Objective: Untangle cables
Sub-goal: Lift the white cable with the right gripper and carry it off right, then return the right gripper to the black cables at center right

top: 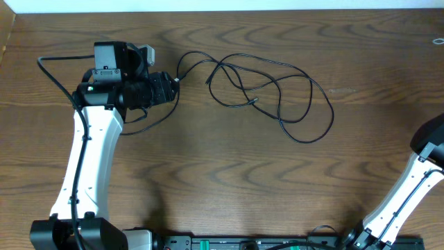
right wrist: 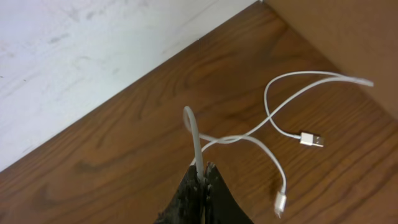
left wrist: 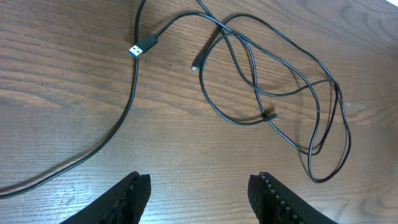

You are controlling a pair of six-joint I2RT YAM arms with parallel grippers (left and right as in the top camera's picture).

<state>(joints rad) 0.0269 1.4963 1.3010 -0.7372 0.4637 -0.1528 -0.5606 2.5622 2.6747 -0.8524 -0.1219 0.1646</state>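
The black cable (top: 277, 94) lies in loose crossing loops on the far middle of the wooden table. In the left wrist view its loops (left wrist: 267, 115), USB plug (left wrist: 143, 46) and small plug (left wrist: 196, 66) lie ahead of my left gripper (left wrist: 199, 186). That gripper is open and empty, a short way from the cable. In the overhead view it (top: 166, 87) sits just left of the loops. My right gripper (right wrist: 202, 169) is shut on the white cable (right wrist: 198, 140). The cable's USB plug (right wrist: 311, 139) and small plug (right wrist: 280, 202) rest on the table.
The table's far edge meets a white wall (right wrist: 74, 56). The right arm (top: 427, 149) is at the table's right edge, with its fingers outside the overhead view. A thicker black arm cable (top: 55, 73) loops left of the left arm.
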